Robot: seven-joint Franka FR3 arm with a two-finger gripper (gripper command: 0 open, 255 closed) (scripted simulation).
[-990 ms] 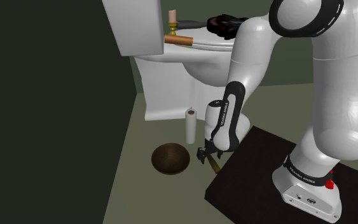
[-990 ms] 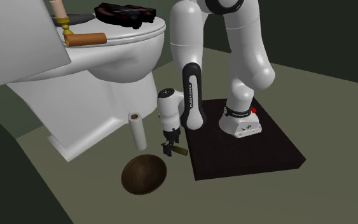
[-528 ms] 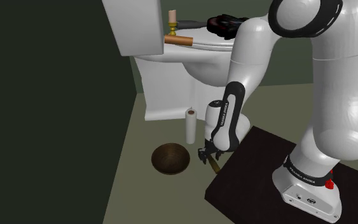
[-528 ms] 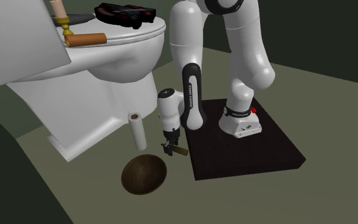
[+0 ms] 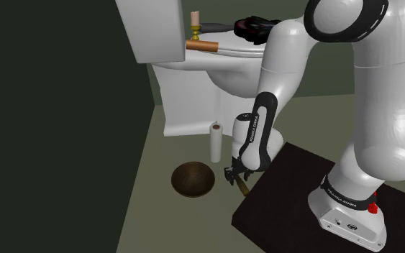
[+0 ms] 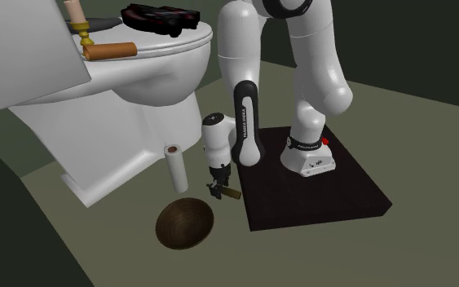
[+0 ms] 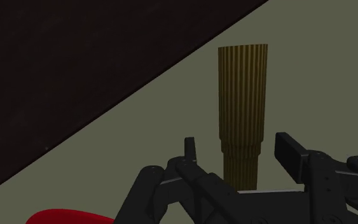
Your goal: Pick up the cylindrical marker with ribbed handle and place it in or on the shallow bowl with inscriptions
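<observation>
The marker point(image 7: 241, 95) is an olive-brown cylinder with a ribbed thick end, and it lies on the floor beside the stand's edge point(image 5: 242, 185) point(image 6: 231, 194). My gripper point(image 7: 240, 147) is down at floor level over its thinner end point(image 5: 231, 176) point(image 6: 214, 192). It is open, one finger on each side of the marker with a gap showing on both sides. The shallow dark brown bowl point(image 5: 192, 179) point(image 6: 184, 222) sits on the floor a short way from the gripper, on the side away from the stand.
A white toilet point(image 5: 208, 79) point(image 6: 113, 98) rises behind, carrying a candle holder, a brown roll and a black object. A white paper roll point(image 5: 216, 141) point(image 6: 174, 167) stands upright by its base, near the gripper. The dark stand point(image 5: 280, 208) point(image 6: 317, 196) borders the marker.
</observation>
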